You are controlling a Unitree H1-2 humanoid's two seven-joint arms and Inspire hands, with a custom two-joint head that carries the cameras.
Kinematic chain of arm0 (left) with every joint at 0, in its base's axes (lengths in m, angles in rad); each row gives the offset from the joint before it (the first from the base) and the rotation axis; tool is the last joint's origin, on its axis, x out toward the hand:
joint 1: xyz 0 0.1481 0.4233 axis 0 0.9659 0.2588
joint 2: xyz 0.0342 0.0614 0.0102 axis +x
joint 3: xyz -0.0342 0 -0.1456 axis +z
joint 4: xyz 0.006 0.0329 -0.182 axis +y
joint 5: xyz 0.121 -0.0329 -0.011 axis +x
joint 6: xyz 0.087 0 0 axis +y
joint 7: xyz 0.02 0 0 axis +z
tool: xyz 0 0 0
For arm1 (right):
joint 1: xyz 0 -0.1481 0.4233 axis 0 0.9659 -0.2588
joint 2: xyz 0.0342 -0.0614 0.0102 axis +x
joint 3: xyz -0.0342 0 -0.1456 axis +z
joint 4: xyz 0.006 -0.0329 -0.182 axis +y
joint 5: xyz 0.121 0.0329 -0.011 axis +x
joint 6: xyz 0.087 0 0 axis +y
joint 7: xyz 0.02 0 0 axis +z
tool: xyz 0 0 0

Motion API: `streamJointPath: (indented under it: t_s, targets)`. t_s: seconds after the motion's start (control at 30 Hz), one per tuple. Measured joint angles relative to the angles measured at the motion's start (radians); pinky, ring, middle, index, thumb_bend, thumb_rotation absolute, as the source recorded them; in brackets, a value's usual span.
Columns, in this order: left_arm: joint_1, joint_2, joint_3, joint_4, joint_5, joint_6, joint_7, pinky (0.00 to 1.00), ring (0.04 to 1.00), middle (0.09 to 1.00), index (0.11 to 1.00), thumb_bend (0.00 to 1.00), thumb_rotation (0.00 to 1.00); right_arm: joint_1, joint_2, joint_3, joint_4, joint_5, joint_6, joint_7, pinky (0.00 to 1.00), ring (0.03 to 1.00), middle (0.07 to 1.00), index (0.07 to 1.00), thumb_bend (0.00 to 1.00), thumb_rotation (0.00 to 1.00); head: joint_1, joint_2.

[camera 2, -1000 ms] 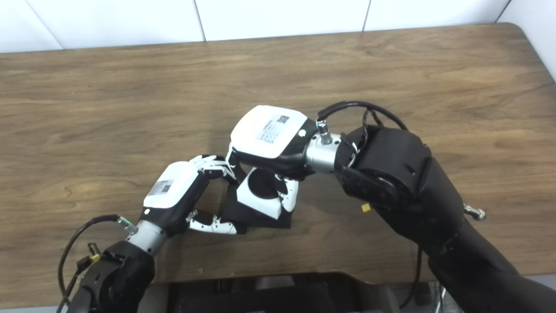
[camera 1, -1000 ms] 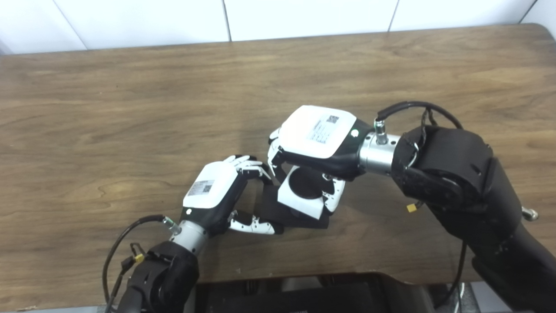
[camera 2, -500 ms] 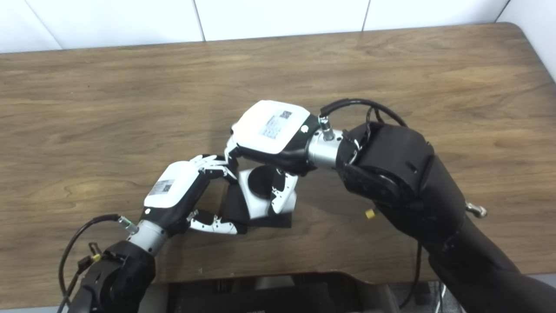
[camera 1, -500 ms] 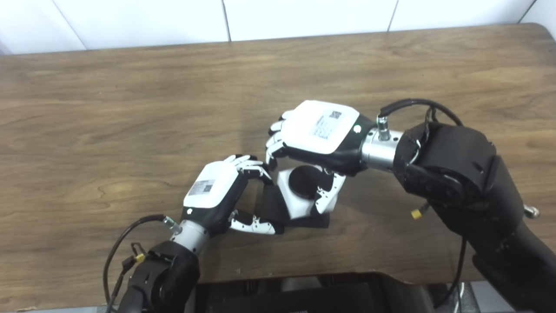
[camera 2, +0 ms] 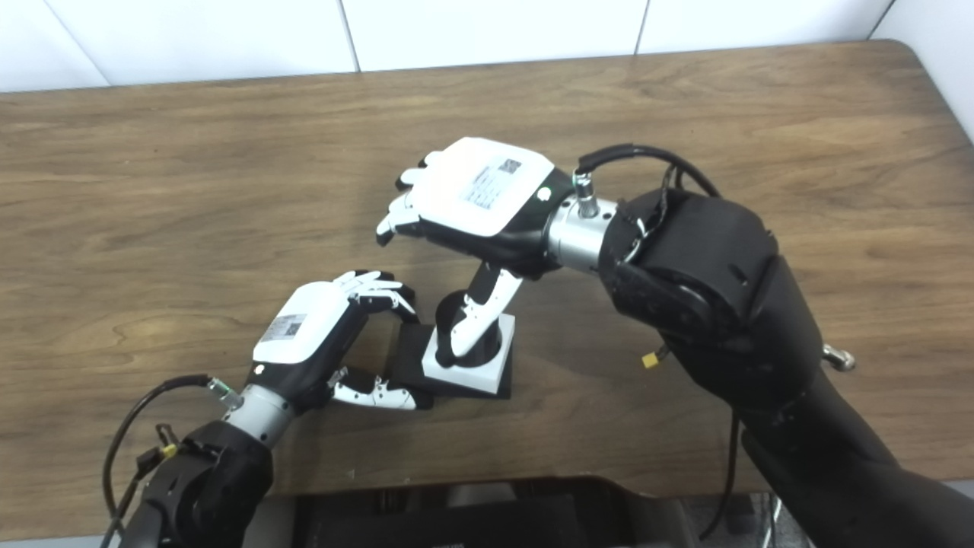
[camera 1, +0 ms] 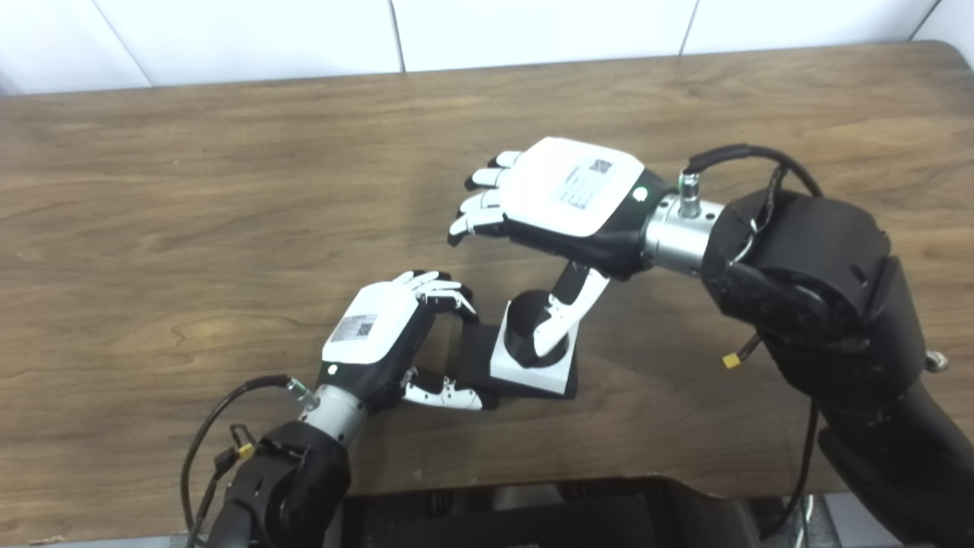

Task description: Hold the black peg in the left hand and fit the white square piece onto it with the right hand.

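The black peg [camera 1: 520, 323] stands upright on its flat black base [camera 1: 473, 352] near the table's front middle. The white square piece [camera 1: 523, 374] lies flat on that base, with the peg coming up through its round hole. My left hand [camera 1: 378, 332] is part open on the base's left edge, fingers over the top and thumb below. My right hand [camera 1: 567, 196] hovers above the peg, open, fingers spread toward the left. Its thumb [camera 1: 561, 313] hangs down in front of the peg; whether it touches the peg or the white piece I cannot tell.
The wooden table [camera 1: 228, 190] stretches wide on all sides, with a white tiled wall behind it. The table's front edge runs just below my left forearm [camera 1: 289, 472]. My bulky black right forearm [camera 1: 806, 289] reaches in from the right.
My right hand let go of the white piece, opened and rose up and back. The white piece went from tilted to flat around the peg. The left hand stayed put.
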State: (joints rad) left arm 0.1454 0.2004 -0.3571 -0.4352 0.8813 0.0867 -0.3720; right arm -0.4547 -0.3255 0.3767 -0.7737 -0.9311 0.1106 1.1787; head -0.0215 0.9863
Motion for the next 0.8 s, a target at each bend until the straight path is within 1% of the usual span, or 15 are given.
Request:
streamJointPath:
  t_s: [0.1, 0.2, 0.23, 0.3, 0.43, 0.47, 0.53, 0.57, 0.63, 0.67, 0.73, 0.8]
  targets:
    - [-0.002, 0.000, 0.001, 0.000, 0.005, -0.001, 0.002, 0.90, 0.868, 0.788, 0.489, 0.52, 0.06, 0.001, -0.002, -0.011, -0.002, -0.002, 0.000, 0.000, 0.96, 0.946, 0.867, 0.814, 0.85, 0.76, 0.002, -0.002]
    - [-0.006, 0.000, 0.003, 0.000, 0.012, 0.000, 0.002, 0.88, 0.850, 0.778, 0.493, 0.52, 0.07, 0.003, -0.003, -0.018, -0.004, -0.011, 0.000, 0.000, 0.95, 0.942, 0.865, 0.808, 0.85, 0.79, 0.002, -0.005]
    - [-0.006, -0.001, 0.004, 0.000, 0.016, -0.001, 0.005, 0.87, 0.842, 0.776, 0.571, 0.67, 0.14, 0.005, -0.003, -0.020, -0.004, -0.015, 0.000, 0.000, 0.95, 0.938, 0.862, 0.805, 0.85, 0.80, 0.000, -0.005]
    - [-0.007, -0.003, 0.006, -0.002, 0.026, 0.000, 0.009, 0.87, 0.833, 0.781, 0.703, 0.84, 0.28, 0.016, -0.003, -0.029, -0.006, -0.023, 0.000, 0.000, 0.94, 0.929, 0.857, 0.803, 0.85, 0.83, 0.000, -0.006]
    - [-0.004, -0.015, 0.008, -0.011, 0.056, 0.015, 0.009, 0.86, 0.834, 0.820, 0.849, 0.98, 0.46, 0.048, -0.005, -0.051, -0.012, -0.030, 0.000, -0.001, 0.94, 0.921, 0.852, 0.803, 0.85, 0.86, -0.003, -0.006]
    - [-0.002, -0.018, 0.010, -0.012, 0.058, 0.016, 0.009, 0.86, 0.834, 0.825, 0.860, 0.99, 0.47, 0.054, -0.005, -0.057, -0.015, -0.031, 0.000, -0.001, 0.94, 0.921, 0.851, 0.803, 0.85, 0.86, -0.003, -0.006]
    - [0.001, -0.019, 0.015, -0.012, 0.060, 0.016, 0.015, 0.86, 0.837, 0.855, 0.913, 1.00, 0.51, 0.060, -0.005, -0.071, -0.018, -0.031, 0.000, -0.007, 0.93, 0.919, 0.847, 0.800, 0.85, 0.86, -0.005, -0.008]
    - [0.002, -0.019, 0.018, -0.012, 0.060, 0.016, 0.017, 0.87, 0.848, 0.877, 0.949, 1.00, 0.53, 0.065, -0.005, -0.080, -0.019, -0.033, -0.001, -0.008, 0.93, 0.921, 0.849, 0.802, 0.84, 0.87, -0.003, -0.008]
    - [0.005, -0.019, 0.027, -0.012, 0.061, 0.016, 0.021, 0.89, 0.867, 0.903, 0.982, 1.00, 0.55, 0.076, -0.008, -0.092, -0.018, -0.041, -0.004, -0.009, 0.93, 0.924, 0.851, 0.805, 0.84, 0.88, -0.002, -0.009]
    - [0.007, -0.018, 0.031, -0.012, 0.064, 0.018, 0.021, 0.90, 0.873, 0.911, 0.991, 1.00, 0.56, 0.081, -0.009, -0.095, -0.018, -0.043, -0.005, -0.009, 0.93, 0.924, 0.852, 0.806, 0.84, 0.88, -0.002, -0.009]
    - [0.010, -0.017, 0.038, -0.012, 0.063, 0.018, 0.027, 0.92, 0.930, 0.967, 0.999, 1.00, 0.60, 0.089, -0.011, -0.104, -0.018, -0.044, -0.005, -0.009, 0.93, 0.919, 0.848, 0.808, 0.84, 0.87, 0.000, -0.009]
    - [0.013, -0.016, 0.043, -0.012, 0.055, 0.014, 0.043, 0.95, 0.974, 0.992, 1.000, 1.00, 0.62, 0.092, -0.011, -0.115, -0.018, -0.045, -0.005, -0.010, 0.92, 0.914, 0.844, 0.806, 0.84, 0.87, 0.000, -0.011]
